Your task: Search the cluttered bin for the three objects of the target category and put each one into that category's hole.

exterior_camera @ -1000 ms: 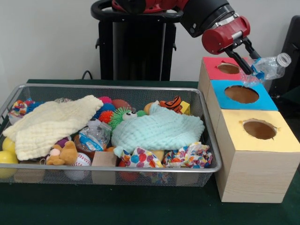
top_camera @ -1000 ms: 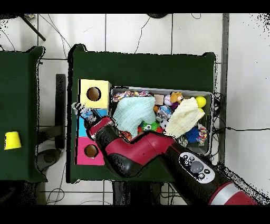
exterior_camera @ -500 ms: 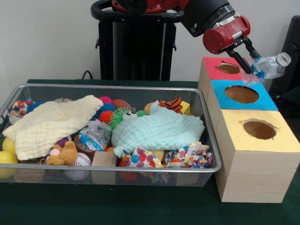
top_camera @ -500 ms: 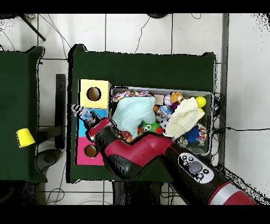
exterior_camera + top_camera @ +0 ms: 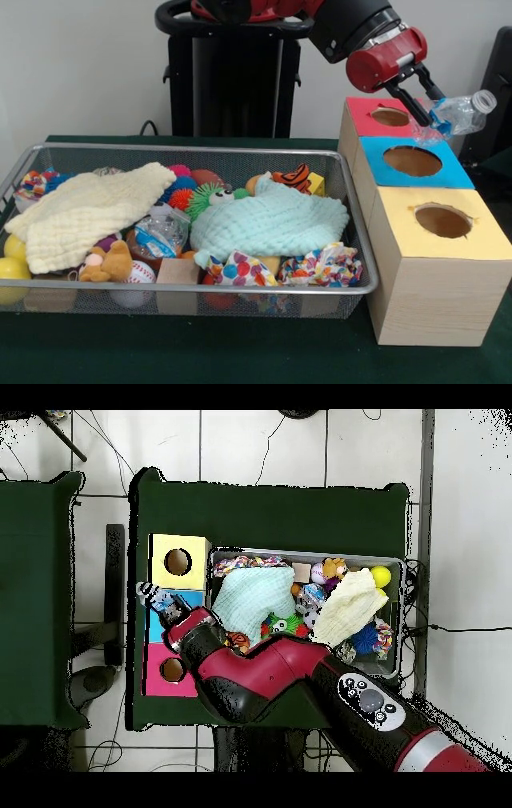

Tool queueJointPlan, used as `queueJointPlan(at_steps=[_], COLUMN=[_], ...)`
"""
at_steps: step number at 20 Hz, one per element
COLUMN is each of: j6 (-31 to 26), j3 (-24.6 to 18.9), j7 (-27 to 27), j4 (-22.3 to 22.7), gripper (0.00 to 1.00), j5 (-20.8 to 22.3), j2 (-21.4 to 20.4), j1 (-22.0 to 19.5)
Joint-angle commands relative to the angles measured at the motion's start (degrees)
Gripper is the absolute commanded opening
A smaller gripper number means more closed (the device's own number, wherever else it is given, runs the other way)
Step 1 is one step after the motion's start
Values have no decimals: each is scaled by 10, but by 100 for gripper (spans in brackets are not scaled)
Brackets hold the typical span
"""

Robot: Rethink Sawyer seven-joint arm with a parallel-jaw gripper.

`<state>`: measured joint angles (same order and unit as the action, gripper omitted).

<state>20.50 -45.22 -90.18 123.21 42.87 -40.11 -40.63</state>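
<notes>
A clear crumpled plastic bottle (image 5: 458,114) with no cap hangs above the far edge of the blue box (image 5: 413,161), close to the red box (image 5: 390,117). My gripper (image 5: 429,112) is shut on the bottle, its black fingers (image 5: 409,102) clamping the bottle's lower end. From overhead, the gripper (image 5: 167,606) and the bottle (image 5: 150,593) sit over the blue box (image 5: 156,625), between the yellow box (image 5: 178,562) and the red box (image 5: 171,670). The yellow box (image 5: 442,221) is nearest in the front view. Each box has a round hole.
A wire mesh bin (image 5: 48,302) holds a cream cloth (image 5: 84,210), a mint cloth (image 5: 268,220), a yellow ball (image 5: 14,268), a baseball (image 5: 138,274), a plush bear (image 5: 110,262), a wooden block (image 5: 178,274) and patterned fabric (image 5: 320,268). My arm (image 5: 290,674) crosses the bin's corner.
The gripper and bottle have barely shifted over the blue box. A yellow cup on the left table moved, then left the overhead view.
</notes>
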Motion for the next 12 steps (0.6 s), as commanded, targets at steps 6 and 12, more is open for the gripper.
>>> queueJointPlan(at_steps=[6,12], j6=[-4,-15], j3=[-36,-51], j7=[-87,-89], j4=[11,11], gripper=[0,0], j5=[57,66], j2=[22,24], j1=[-35,-47])
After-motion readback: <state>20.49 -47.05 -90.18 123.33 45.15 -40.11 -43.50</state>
